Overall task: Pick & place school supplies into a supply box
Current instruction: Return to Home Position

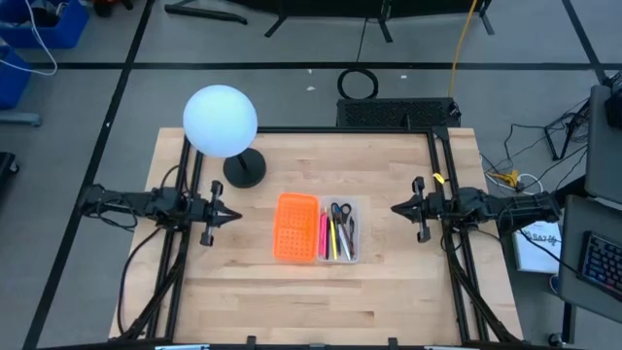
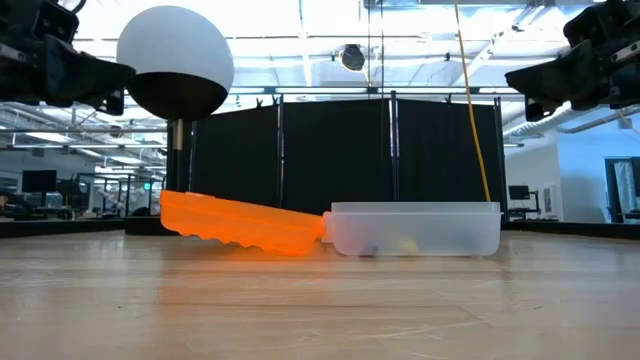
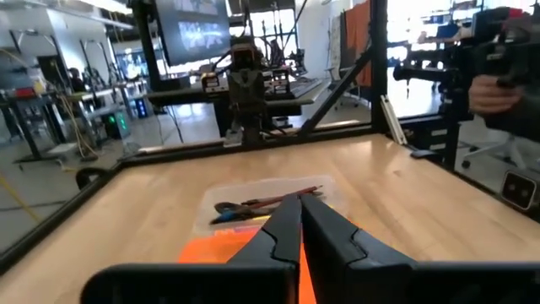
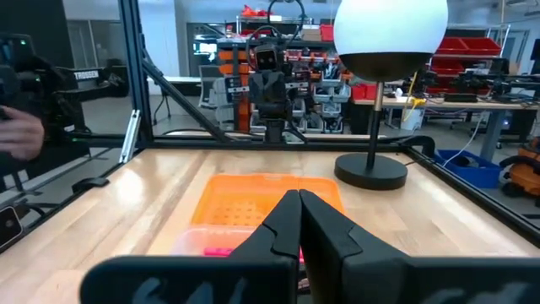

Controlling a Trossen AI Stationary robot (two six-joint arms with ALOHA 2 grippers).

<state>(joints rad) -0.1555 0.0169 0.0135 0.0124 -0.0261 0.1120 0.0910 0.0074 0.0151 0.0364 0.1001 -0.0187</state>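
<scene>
Bare wood of the table (image 2: 300, 310) comes first, with nothing loose on it that I can see. Past it, near the middle, sits the supply box (image 1: 316, 228), lying open. Its orange half (image 2: 240, 225) is on the left arm's side and slopes up a little away from the hinge. The clear tray (image 2: 415, 230) rests level on the right arm's side, open to the top so things can be dropped straight in. Pens and pencils (image 1: 330, 236) lie lengthwise in the tray, and the scissors (image 1: 339, 212) are at its far end, so the packing looks finished to me.

Level with the box and well apart from it on either side, the left gripper (image 1: 233, 216) and right gripper (image 1: 397, 207) hang high above the wood, tips facing each other. Each pincer is pinched fully together and carries nothing. I take this for a resting pose, out of the way of the box.

Farther back, on the left arm's side, the white globe lamp (image 1: 221, 122) stands upright, and behind the table there is a black screen (image 2: 340, 150).
</scene>
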